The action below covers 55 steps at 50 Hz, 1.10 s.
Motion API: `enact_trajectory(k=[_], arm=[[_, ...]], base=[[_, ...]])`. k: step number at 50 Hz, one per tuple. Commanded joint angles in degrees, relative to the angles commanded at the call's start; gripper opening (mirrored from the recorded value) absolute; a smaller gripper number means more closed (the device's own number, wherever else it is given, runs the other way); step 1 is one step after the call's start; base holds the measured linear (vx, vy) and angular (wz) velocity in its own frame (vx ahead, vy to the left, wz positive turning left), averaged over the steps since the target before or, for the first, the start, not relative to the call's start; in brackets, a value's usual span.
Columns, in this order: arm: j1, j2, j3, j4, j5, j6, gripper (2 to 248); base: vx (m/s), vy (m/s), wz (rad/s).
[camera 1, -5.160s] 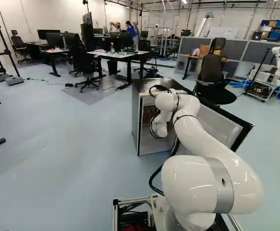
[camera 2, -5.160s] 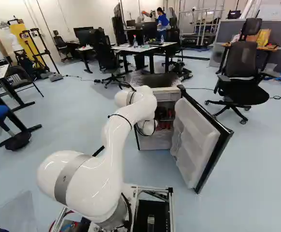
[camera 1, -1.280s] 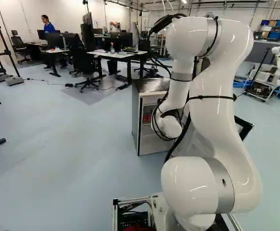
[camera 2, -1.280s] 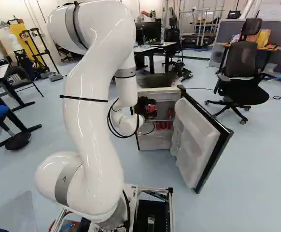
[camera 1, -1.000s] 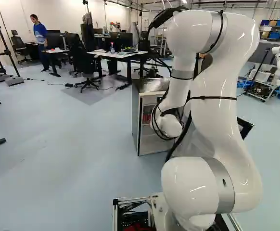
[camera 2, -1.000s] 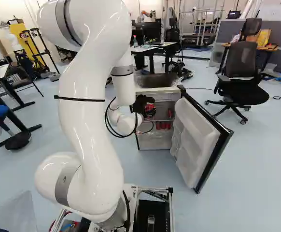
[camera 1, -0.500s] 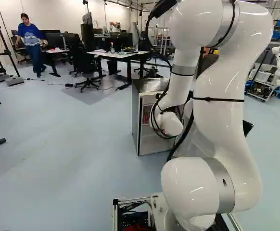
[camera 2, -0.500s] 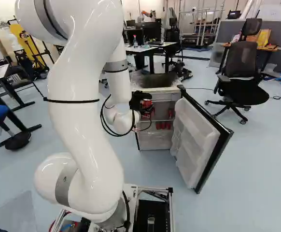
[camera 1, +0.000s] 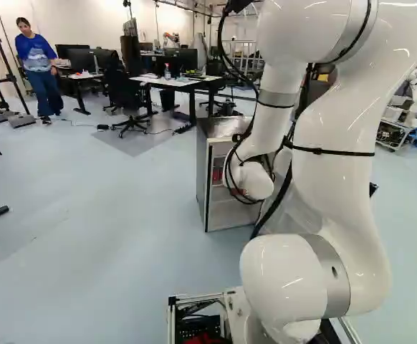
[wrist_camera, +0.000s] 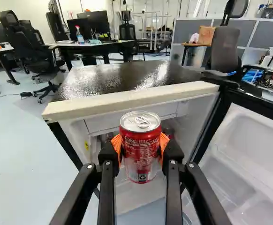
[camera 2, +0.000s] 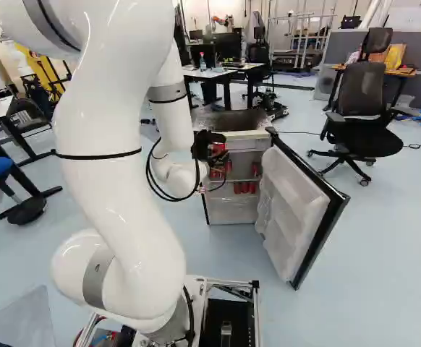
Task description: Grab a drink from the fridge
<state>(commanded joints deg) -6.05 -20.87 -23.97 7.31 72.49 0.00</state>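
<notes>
Wrist view: a desk [wrist_camera: 99,44] stands well beyond our end effector [camera 2: 206,140]; we grasp the red drink can [wrist_camera: 140,145] upright between the orange pads [wrist_camera: 164,142], outside the open fridge [wrist_camera: 92,103] ahead, whose door [wrist_camera: 246,164] stands wide to one side.

The floor [camera 1: 108,215] is brightly and softly lit, with streaks of light thrown back by the arm [camera 2: 124,210] and speckled glare by the fridge top [wrist_camera: 113,77], while the fridge interior [wrist_camera: 178,124] is left dimmer.
</notes>
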Motion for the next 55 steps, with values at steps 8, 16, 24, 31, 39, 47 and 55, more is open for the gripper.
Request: enact_trajectory(k=[8,16,24,31,39,47,55], arm=[[0.0,1.4,0.3,0.0,0.0,0.0,99],[0.0,2.5,0.3,0.0,0.0,0.0,99],[0.1,3.4,-0.1,0.0,0.0,0.0,99],[0.1,4.0,-0.5,0.0,-0.3,0.0,99],[0.2,4.7,-1.0,0.0,-1.2,0.0,99],[0.2,5.3,-1.6,0.0,-2.2,0.0,99],[0.3,5.7,-2.5,0.0,-3.3,0.0,99]], base=[[0.000,0.000,0.000],[0.000,0.000,0.000],[0.000,0.000,0.000],[0.000,0.000,0.000],[0.000,0.000,0.000],[0.000,0.000,0.000],[0.000,0.000,0.000]])
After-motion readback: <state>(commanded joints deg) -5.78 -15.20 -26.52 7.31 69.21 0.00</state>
